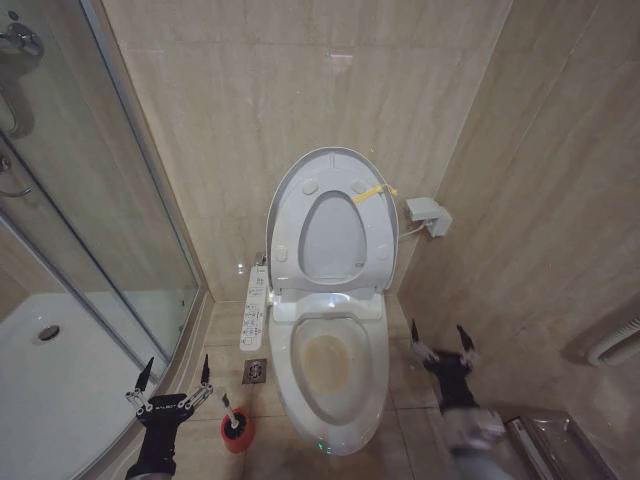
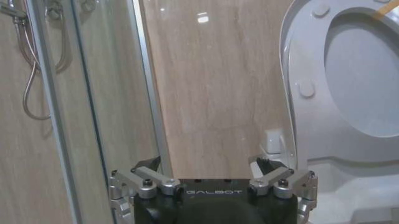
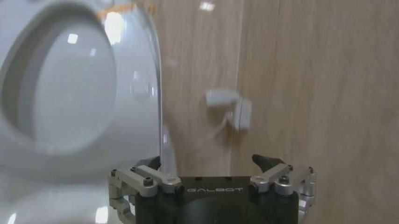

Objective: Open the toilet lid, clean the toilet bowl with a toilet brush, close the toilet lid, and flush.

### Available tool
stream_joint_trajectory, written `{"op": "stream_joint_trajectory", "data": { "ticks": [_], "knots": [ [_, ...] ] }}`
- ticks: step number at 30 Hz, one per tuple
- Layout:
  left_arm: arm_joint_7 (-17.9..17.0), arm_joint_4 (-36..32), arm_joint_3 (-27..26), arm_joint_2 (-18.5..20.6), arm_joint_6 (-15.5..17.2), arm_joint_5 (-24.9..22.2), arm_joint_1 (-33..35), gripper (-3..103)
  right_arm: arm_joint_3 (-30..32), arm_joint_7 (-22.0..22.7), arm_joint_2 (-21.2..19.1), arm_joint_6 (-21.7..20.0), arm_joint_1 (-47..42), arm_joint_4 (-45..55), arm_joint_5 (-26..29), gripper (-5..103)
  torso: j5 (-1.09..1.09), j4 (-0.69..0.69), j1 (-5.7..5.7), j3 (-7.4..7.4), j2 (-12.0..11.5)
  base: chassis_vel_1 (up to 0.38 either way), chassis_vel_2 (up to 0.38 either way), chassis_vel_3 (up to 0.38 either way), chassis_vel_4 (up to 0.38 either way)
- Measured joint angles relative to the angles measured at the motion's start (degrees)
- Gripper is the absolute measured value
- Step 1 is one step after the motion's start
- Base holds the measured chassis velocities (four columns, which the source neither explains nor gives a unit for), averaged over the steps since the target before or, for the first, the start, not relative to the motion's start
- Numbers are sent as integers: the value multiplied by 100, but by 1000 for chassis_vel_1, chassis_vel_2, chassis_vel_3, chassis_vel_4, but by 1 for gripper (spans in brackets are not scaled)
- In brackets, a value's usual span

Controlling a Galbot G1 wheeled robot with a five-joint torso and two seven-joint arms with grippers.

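1. Left gripper (image 1: 176, 374), fingers spread and empty, hovers left of the white elongated ceramic toilet bowl (image 1: 333, 366).
2. Right gripper (image 1: 441, 340), also spread, hovers right of it.
3. Glossy white oval toilet lid (image 1: 333, 222) stands raised behind the bowl.
4. Thin-handled toilet brush (image 1: 231, 413) sits in its red cup, left of the bowl.

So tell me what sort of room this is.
A small tiled bathroom, judging by the toilet bowl with its lid raised, the glass shower door beside it, and the toilet brush on the floor.

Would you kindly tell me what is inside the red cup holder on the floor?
The toilet brush stands in the red cup holder, left of the toilet bowl. Its white handle and some dark bristles show above the rim; the rest of the head is hidden inside.
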Motion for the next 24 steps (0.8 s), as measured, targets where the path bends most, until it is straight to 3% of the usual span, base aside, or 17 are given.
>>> {"op": "stream_joint_trajectory", "data": {
  "ticks": [5, 7, 15, 24],
  "knots": [
    [0, 0, 0, 0, 0, 0, 0, 100, 278, -446, -12, 275, -446, -44, 192, 100, -2, -3, -1, 0, 0, 0, 0, 0, 0],
    [0, 0, 0, 0, 0, 0, 0, 100, 330, -531, -16, 504, -403, -159, 261, 100, 0, 3, -1, 0, 0, 0, 0, 0, 0],
    [0, 0, 0, 0, 0, 0, 0, 100, 391, -523, 112, 734, 202, -447, 112, 100, 0, 4, 0, 0, 0, 0, 0, 0, 0],
    [0, 0, 0, 0, 0, 0, 0, 100, 361, -476, -15, 695, 894, -756, 284, 100, 0, 1, 1, 1, 0, 0, 0, 0, 0]
  ]
}}
